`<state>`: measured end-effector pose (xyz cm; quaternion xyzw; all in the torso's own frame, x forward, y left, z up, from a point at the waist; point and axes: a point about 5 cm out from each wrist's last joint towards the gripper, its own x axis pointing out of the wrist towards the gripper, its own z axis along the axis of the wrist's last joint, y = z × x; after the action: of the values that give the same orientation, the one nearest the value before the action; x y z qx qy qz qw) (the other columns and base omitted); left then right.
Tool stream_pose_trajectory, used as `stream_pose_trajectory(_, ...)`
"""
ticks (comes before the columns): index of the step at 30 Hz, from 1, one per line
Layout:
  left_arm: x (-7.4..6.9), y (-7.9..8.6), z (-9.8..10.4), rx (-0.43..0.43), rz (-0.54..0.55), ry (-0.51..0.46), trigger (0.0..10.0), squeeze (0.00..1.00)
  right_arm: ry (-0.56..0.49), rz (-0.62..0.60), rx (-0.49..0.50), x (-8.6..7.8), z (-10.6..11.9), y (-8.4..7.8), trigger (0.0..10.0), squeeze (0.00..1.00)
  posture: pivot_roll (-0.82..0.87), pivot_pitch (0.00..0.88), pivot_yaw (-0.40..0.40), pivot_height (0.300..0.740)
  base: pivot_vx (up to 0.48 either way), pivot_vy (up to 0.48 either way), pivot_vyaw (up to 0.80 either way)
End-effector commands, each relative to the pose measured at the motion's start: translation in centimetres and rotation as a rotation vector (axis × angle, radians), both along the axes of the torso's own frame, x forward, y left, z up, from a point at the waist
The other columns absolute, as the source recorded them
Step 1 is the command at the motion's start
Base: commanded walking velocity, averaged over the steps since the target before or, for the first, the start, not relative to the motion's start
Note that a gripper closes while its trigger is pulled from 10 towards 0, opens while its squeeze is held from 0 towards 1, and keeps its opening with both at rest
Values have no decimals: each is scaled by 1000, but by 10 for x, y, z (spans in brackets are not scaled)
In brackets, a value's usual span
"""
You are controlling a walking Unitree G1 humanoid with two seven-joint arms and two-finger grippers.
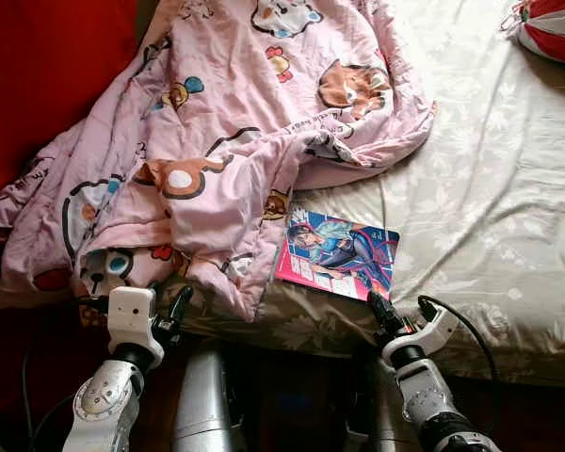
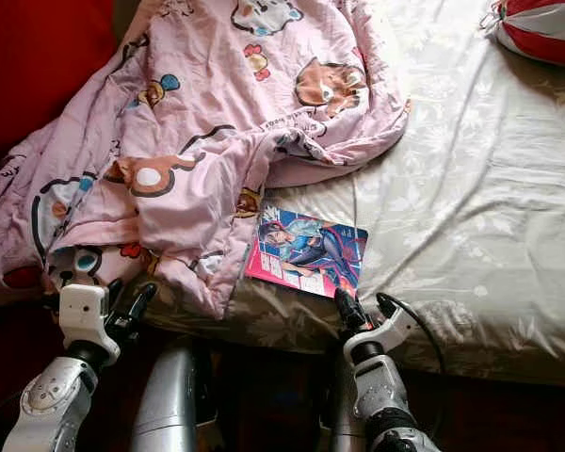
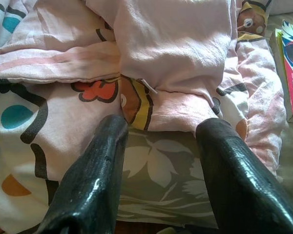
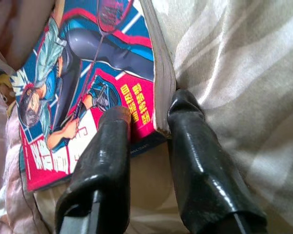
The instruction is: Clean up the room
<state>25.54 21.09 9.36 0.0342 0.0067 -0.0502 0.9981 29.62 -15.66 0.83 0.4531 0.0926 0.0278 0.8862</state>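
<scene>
**Item: comic book, near edge of bed — pickup in hand**

Right gripper (image 4: 146,114): fingers parted, straddling the comic book's (image 1: 339,252) near corner, one over the cover, one beside the page edge. I judge the lower finger should slide under before closing.

Left gripper (image 3: 158,146): spread wide, empty, facing the pink cartoon blanket (image 1: 235,141).

Surface: floral bedsheet (image 1: 490,188), rumpled; red-and-white bag (image 1: 556,28) at far corner.
</scene>
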Motion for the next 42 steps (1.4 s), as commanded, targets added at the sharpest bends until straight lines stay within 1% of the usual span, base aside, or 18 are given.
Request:
stream_pose_trajectory(1,-6,6,-9,12,23,35,10000,0,70,-17,-12,-12,-13,-1,0,0,192,299,23,586,0,0,0)
stream_pose_trajectory(29,-6,6,-9,12,23,35,10000,0,70,-17,-12,-12,-13,-1,0,0,192,299,23,586,0,0,0)
stream_pose_trajectory(30,-6,6,-9,12,25,34,10000,0,52,-29,-19,-12,-12,-3,0,0,189,295,21,586,0,0,0)
stream_pose_trajectory(31,-4,5,-11,7,28,33,10000,0,6,-83,-59,-24,-11,-7,0,0,146,258,-5,586,0,0,0)
stream_pose_trajectory(32,-3,4,-12,2,30,33,10000,0,-29,-127,-85,-34,-7,-10,0,0,146,258,-5,586,0,0,0)
stream_pose_trajectory(33,-2,4,-13,-1,32,32,10000,0,-51,-157,-99,-42,-4,-11,0,0,146,258,-5,586,0,0,0)
stream_pose_trajectory(34,-2,3,-14,-4,33,31,10000,0,-64,-165,-106,-46,-1,-11,0,0,147,257,-5,586,0,0,0)
stream_pose_trajectory(39,-1,3,-14,-5,34,31,10000,0,-56,-160,-108,-47,-4,-10,0,0,144,258,-6,586,0,0,0)
stream_pose_trajectory(41,-1,3,-14,-6,33,30,10000,0,-50,-162,-116,-49,-5,-11,0,0,143,257,-7,586,0,0,0)
stream_pose_trajectory(42,-1,3,-14,-7,32,29,10000,0,-44,-177,-135,-51,-1,-12,0,0,141,256,-5,586,0,0,0)
